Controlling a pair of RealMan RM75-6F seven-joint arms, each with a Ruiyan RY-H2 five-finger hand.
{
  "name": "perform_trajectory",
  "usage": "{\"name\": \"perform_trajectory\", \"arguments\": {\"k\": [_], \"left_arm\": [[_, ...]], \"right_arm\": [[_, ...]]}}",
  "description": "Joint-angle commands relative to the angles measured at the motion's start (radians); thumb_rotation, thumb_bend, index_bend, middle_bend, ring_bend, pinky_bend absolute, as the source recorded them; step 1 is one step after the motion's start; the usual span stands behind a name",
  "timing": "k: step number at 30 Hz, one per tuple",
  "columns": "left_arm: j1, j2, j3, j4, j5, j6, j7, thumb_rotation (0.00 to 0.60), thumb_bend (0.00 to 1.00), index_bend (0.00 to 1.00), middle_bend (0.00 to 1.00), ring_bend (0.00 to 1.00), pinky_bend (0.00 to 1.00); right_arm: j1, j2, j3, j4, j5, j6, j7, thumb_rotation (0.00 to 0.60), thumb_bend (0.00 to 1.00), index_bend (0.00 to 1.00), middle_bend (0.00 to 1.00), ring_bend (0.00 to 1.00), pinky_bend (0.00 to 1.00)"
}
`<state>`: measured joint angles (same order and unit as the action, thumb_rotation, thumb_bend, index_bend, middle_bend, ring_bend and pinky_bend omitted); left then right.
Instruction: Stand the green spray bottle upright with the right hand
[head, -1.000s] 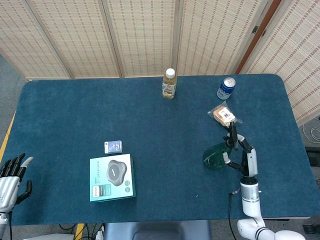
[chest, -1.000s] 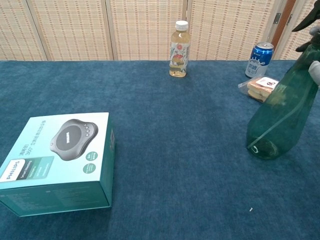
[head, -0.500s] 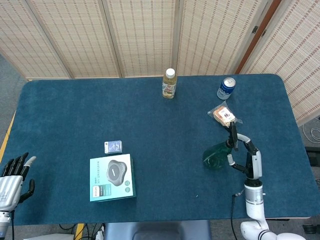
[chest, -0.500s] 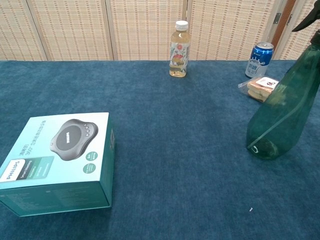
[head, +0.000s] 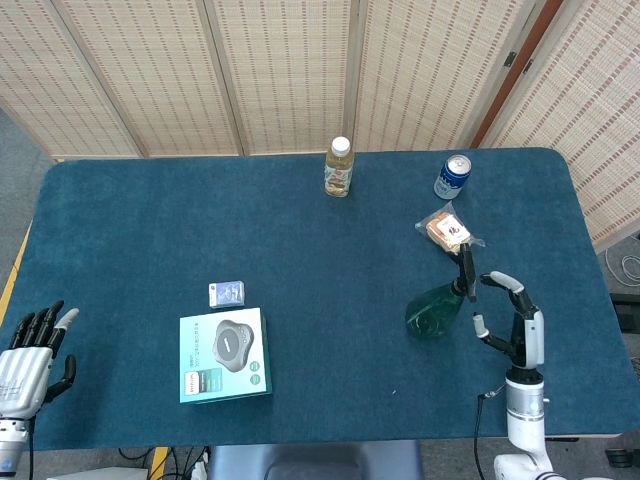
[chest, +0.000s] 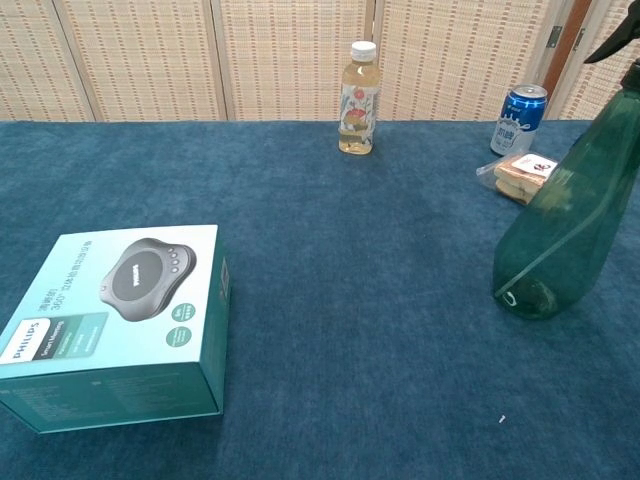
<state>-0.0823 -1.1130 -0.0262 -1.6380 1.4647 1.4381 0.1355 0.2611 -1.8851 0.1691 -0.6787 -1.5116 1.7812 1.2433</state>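
Observation:
The green spray bottle (head: 437, 306) stands upright on the blue table, black nozzle on top; the chest view shows the green spray bottle (chest: 565, 220) at the right edge. My right hand (head: 517, 330) hovers just right of it with fingers spread, apart from the bottle and holding nothing. It does not show in the chest view. At the table's front left corner my left hand (head: 32, 350) hovers with fingers apart, empty.
A teal Philips box (head: 225, 354) lies front left with a small box (head: 226, 294) behind it. At the back stand a drink bottle (head: 339, 168) and a blue can (head: 452, 177). A wrapped snack (head: 446, 231) lies just behind the spray bottle.
My right hand has let go of the spray bottle's neck and drawn back to the right. The bottle stays standing. The left hand shifted slightly.

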Motion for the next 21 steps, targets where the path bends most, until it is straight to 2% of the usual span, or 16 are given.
{"name": "perform_trajectory", "arguments": {"k": [1,5,8,13,18,21], "left_arm": [[-0.008,0.014,-0.014,-0.015,0.005,0.009,-0.012,0.6,0.59,0.09,0.0,0.0,0.0],[-0.022,0.039,-0.031,-0.035,0.006,0.008,-0.039,0.6,0.59,0.09,0.0,0.0,0.0],[-0.03,0.05,-0.035,-0.048,0.005,-0.001,-0.049,0.6,0.59,0.09,0.0,0.0,0.0],[-0.054,0.07,-0.041,-0.083,-0.007,-0.039,-0.032,0.6,0.59,0.09,0.0,0.0,0.0],[-0.072,0.082,-0.048,-0.125,-0.034,-0.067,-0.006,0.6,0.59,0.09,0.0,0.0,0.0],[-0.076,0.073,-0.051,-0.132,-0.044,-0.068,0.002,0.6,0.59,0.09,0.0,0.0,0.0]], "right_arm": [[-0.067,0.228,-0.055,-0.275,-0.028,-0.007,-0.277,0.6,0.25,0.27,0.32,0.31,0.32],[-0.121,0.511,-0.103,-0.65,-0.039,-0.036,-0.601,0.6,0.25,0.27,0.32,0.31,0.32],[-0.146,0.655,-0.128,-0.813,-0.01,-0.086,-0.811,0.6,0.26,0.27,0.32,0.3,0.32],[-0.161,0.784,-0.158,-0.918,0.071,-0.196,-1.074,0.6,0.27,0.27,0.32,0.29,0.32],[-0.163,0.821,-0.189,-0.892,0.138,-0.305,-1.255,0.6,0.28,0.27,0.31,0.28,0.32],[-0.168,0.811,-0.206,-0.848,0.144,-0.341,-1.303,0.6,0.28,0.27,0.29,0.26,0.32]]}}
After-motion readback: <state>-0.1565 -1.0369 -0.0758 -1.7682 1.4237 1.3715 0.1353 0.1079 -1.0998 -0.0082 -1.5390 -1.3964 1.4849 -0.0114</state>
